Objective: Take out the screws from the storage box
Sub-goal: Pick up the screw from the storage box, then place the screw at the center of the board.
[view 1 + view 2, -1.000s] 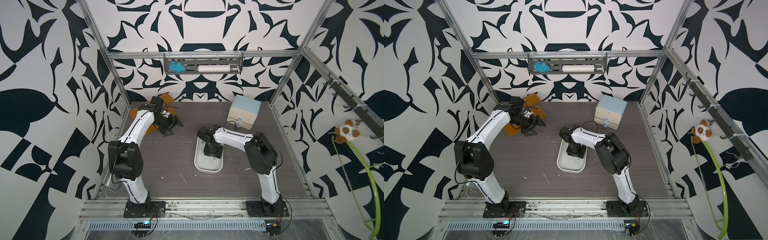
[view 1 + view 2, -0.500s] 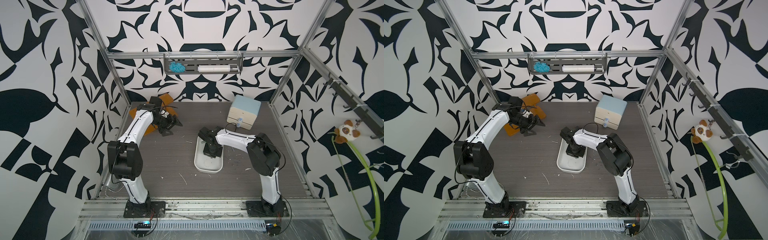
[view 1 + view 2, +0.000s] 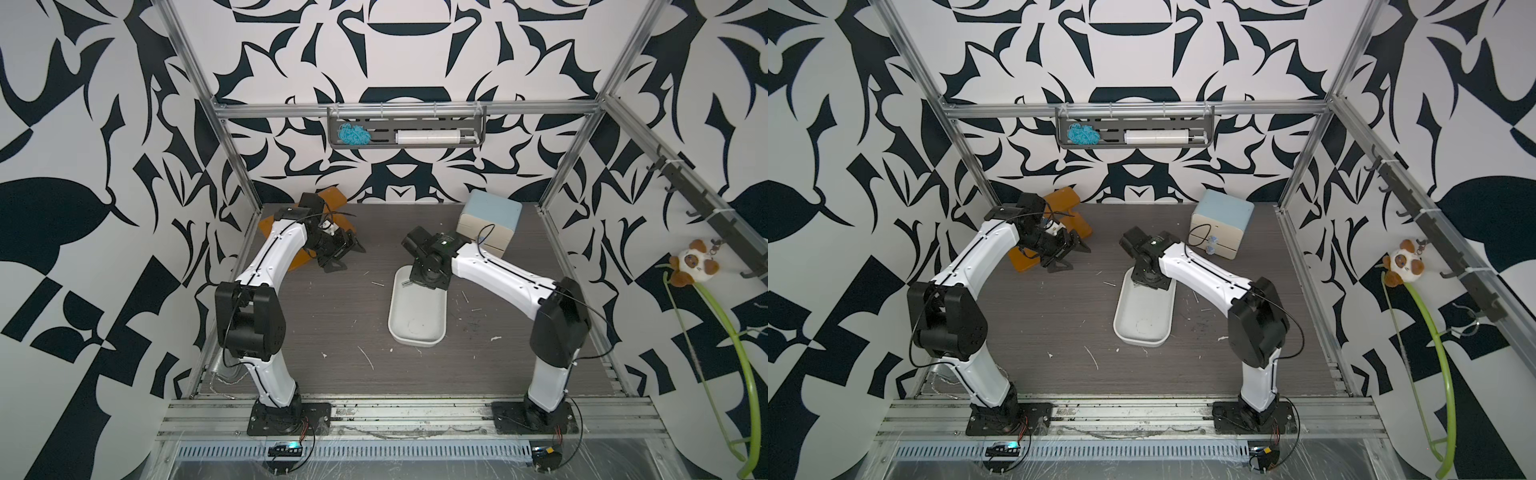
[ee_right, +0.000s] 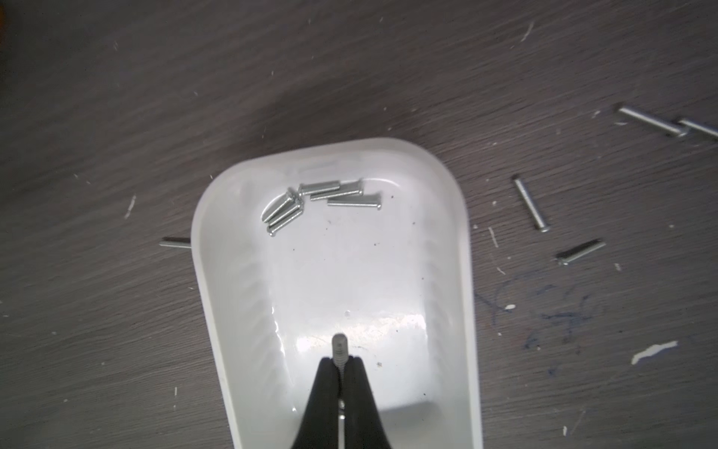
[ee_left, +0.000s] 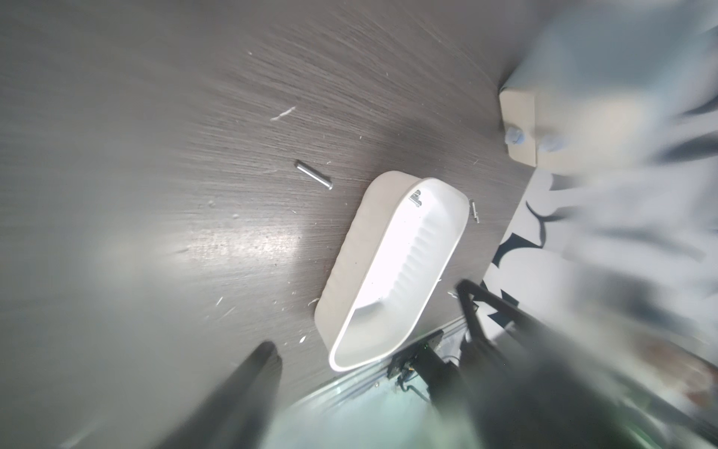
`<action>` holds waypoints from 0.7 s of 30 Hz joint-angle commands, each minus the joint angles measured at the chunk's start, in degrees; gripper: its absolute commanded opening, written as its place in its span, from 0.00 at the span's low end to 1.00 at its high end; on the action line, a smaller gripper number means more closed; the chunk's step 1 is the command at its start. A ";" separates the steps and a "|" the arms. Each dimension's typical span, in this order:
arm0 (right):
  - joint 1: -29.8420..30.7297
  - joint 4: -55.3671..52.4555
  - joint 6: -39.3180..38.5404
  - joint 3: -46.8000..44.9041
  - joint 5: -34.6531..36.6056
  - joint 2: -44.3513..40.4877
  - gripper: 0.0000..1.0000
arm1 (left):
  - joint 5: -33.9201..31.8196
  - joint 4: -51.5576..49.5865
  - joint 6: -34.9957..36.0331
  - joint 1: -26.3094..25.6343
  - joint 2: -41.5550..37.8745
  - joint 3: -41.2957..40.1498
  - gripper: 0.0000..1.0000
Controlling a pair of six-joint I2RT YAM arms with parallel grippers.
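Threaded silvery screw (image 4: pixel 338 344) pinched in right gripper (image 4: pixel 340 359), above glossy white round-cornered storage box (image 4: pixel 447 272) on wood-grain table (image 4: pixel 116 116). Right wrist view resolves screws (image 4: pixel 322 198) clustered inside; top views, mere specks. Fingers of left gripper (image 3: pixel 347 258) spread.

Both my arms look alike. The left arm (image 3: pixel 266 270) and right arm (image 3: pixel 494 270) wear glossy white curved shells dotted with small dark screws, joined by chunky black joint housings (image 3: pixel 249 320). A thin black cable (image 3: pixel 484 235) runs along each shell and loops free at the joints. Each arm stands on a black base plate (image 3: pixel 320 415) bolted onto the aluminium rail (image 3: pixel 415 411), and red and black wires trail from the plates across that rail. The right gripper (image 4: pixel 339 361) has matte black fingers (image 4: pixel 324 388) tapering to narrow tips.
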 commanded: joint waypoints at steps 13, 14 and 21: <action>-23.21 11.67 -6.16 -29.15 -0.63 -10.34 0.00 | 0.81 -1.58 1.09 0.24 -0.09 0.04 0.80; -23.69 12.28 -7.15 -29.00 -0.33 -9.05 0.00 | 0.94 -1.62 1.05 0.25 -0.15 0.04 0.80; -24.37 12.70 -14.57 -23.69 1.62 -2.31 0.37 | 0.73 -1.74 1.07 0.25 -0.15 0.28 0.80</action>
